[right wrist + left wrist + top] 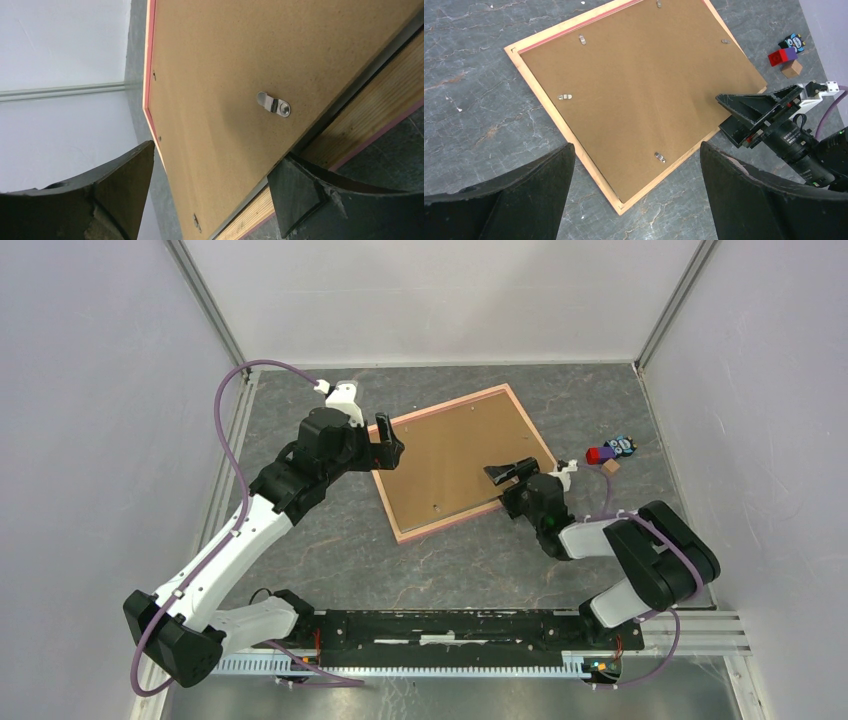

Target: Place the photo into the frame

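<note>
The pink frame (452,458) lies face down and turned at an angle on the grey table, its brown back with small metal clips (565,96) facing up. The photo is not in view. My left gripper (388,445) is open and empty, above the frame's left edge; in the left wrist view (636,147) its fingers straddle the frame's near corner from above. My right gripper (508,472) is open at the frame's near right edge. In the right wrist view (217,152) one finger (320,200) is by the wooden edge (370,130), and a dark gap runs between the board and that edge.
A few small toy blocks (610,452) lie right of the frame, also in the left wrist view (786,55). White walls enclose the table on three sides. A black rail (450,630) with the arm bases runs along the near edge.
</note>
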Robot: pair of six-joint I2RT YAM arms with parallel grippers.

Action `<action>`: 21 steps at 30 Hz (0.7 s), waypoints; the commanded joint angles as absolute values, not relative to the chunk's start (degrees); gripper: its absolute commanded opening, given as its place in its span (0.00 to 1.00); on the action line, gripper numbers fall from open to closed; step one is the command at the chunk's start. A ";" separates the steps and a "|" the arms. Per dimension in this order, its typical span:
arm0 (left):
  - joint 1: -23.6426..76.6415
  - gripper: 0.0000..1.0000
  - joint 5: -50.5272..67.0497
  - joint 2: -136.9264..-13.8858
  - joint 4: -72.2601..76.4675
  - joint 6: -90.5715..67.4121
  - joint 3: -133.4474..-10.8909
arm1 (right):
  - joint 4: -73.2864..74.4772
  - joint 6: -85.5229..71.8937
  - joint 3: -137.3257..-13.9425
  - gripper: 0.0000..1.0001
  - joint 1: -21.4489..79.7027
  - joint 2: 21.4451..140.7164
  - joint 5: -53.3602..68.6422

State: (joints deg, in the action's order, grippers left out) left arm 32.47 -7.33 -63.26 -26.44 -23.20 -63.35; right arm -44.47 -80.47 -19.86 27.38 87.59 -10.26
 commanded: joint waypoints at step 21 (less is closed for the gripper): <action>32.19 1.00 -5.71 -64.07 -24.15 -23.01 -63.19 | -32.62 -78.16 -20.94 0.87 29.07 81.95 -5.68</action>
State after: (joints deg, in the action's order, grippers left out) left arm 32.47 -6.66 -64.03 -26.44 -23.22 -63.35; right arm -33.32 -79.18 -22.28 28.51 83.00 -6.83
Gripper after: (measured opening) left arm 0.996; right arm 0.873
